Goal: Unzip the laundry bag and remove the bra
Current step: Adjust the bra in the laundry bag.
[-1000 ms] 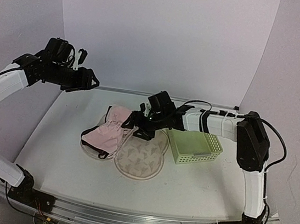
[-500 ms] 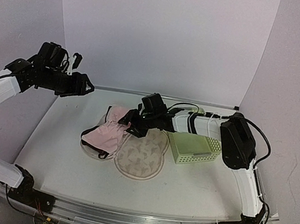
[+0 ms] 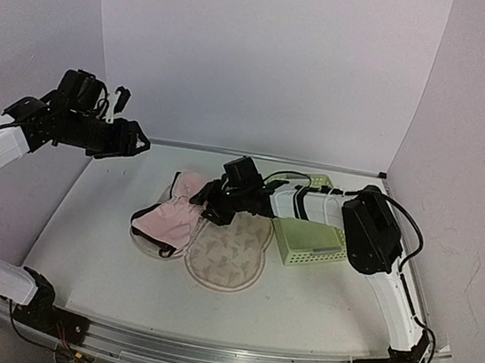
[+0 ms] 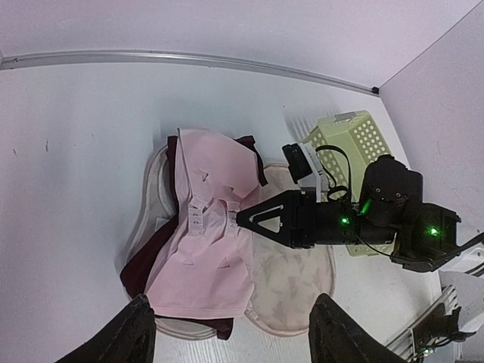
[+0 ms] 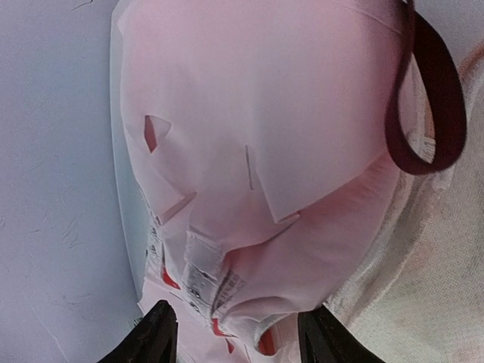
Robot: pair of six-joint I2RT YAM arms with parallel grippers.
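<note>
Emptily, left end effector (image 4: 232,306) gapes; right end effector (image 5: 236,321) spreads astride smooth folded pink fabric (image 5: 265,113).

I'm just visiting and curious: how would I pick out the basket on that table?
Start at the white table. Just right of the flat patterned laundry bag at its middle sits the basket. It alone is pale green plastic, boxy, its walls full of small holes.

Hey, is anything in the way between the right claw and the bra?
Nothing visible. The right claw sits right over the bra's pink inner side, which lies exposed on the opened laundry bag.
</note>
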